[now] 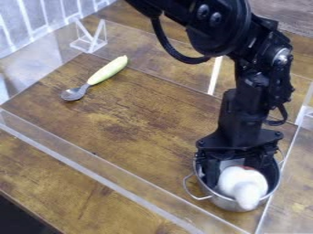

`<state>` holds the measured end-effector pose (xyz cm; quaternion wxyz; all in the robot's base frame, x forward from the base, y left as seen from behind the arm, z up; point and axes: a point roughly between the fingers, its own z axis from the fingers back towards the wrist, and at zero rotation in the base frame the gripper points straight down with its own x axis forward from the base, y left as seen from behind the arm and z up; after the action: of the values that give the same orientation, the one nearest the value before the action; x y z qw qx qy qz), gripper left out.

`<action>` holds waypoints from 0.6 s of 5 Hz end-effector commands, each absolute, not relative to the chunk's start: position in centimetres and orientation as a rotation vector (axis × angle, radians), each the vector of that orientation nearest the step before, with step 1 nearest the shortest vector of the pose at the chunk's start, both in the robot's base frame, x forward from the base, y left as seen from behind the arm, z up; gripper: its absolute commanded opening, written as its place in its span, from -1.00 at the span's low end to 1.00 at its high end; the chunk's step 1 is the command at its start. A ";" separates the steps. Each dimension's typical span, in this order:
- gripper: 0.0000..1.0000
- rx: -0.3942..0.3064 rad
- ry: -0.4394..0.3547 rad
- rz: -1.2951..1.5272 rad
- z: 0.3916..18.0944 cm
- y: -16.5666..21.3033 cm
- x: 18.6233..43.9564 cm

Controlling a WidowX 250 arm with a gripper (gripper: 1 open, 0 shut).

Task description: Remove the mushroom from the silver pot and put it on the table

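A: At five o'clock on the table (123, 119): silver pot (218, 196), mushroom (243, 186) inside, lying tilted.
B: Gripper (236, 163)?
A: Pointing down over the pot, jaws spread wide, straddling the mushroom; grasp not evident.

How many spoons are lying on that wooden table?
1. The spoon, yellow-handled with a metal bowl, lies toward the table's far left, well apart from the silver pot. The arm might hide something behind it.
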<state>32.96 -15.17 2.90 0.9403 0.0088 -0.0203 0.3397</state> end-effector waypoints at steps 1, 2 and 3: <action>1.00 -0.004 -0.078 0.710 4.7 -14.6 34.0; 1.00 0.005 -0.075 0.718 4.8 -14.0 34.1; 1.00 0.013 -0.070 0.727 4.9 -13.5 34.2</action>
<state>32.96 -13.98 2.94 0.9377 0.0235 -0.0118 0.3464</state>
